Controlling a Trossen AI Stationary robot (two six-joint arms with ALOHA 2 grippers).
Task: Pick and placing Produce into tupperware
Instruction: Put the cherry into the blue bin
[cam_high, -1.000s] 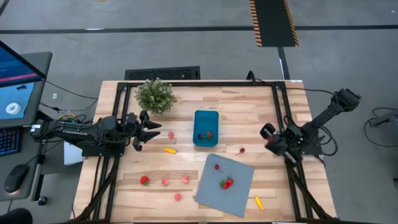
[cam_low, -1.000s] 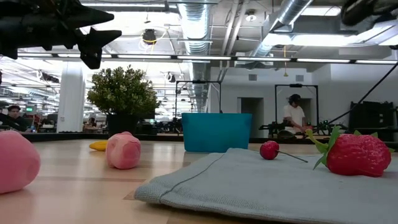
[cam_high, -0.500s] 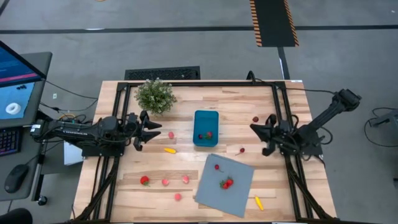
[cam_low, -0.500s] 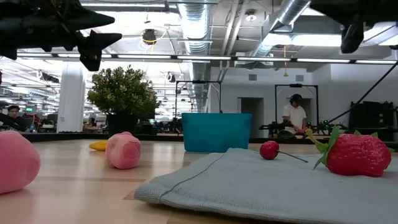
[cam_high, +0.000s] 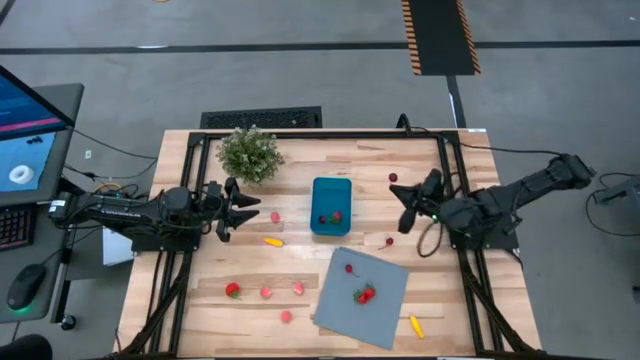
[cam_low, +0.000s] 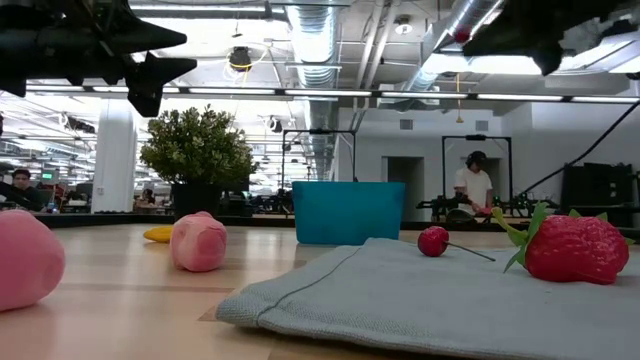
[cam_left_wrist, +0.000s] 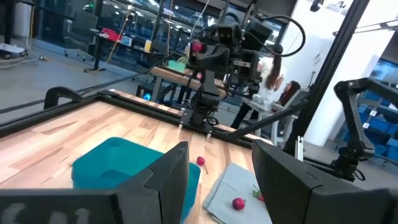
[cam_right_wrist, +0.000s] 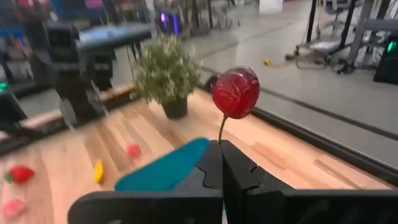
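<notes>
Gripping a small red cherry (cam_right_wrist: 236, 92) by its thin stem, right gripper (cam_high: 408, 196) clenched, raised above the light wooden table (cam_high: 400, 155) right of the small teal-blue rectangular plastic tub (cam_high: 331, 206), with bare wood between. Hovering left of that tub, near the table's left edge: left gripper (cam_high: 243, 207), fingers parted, grasping nothing. Inside the tub, red toy pieces (cam_high: 333, 217). Lying near the tub's lower corner, a flat grey-blue cloth sheet (cam_high: 385, 303) bearing a red strawberry (cam_high: 364, 294) and another cherry (cam_high: 349, 268). Scattered on open wood: pink round pieces (cam_high: 267, 292), a yellow piece (cam_high: 272, 241). Standing near the far edge, a bushy green potted plant (cam_high: 249, 153).
</notes>
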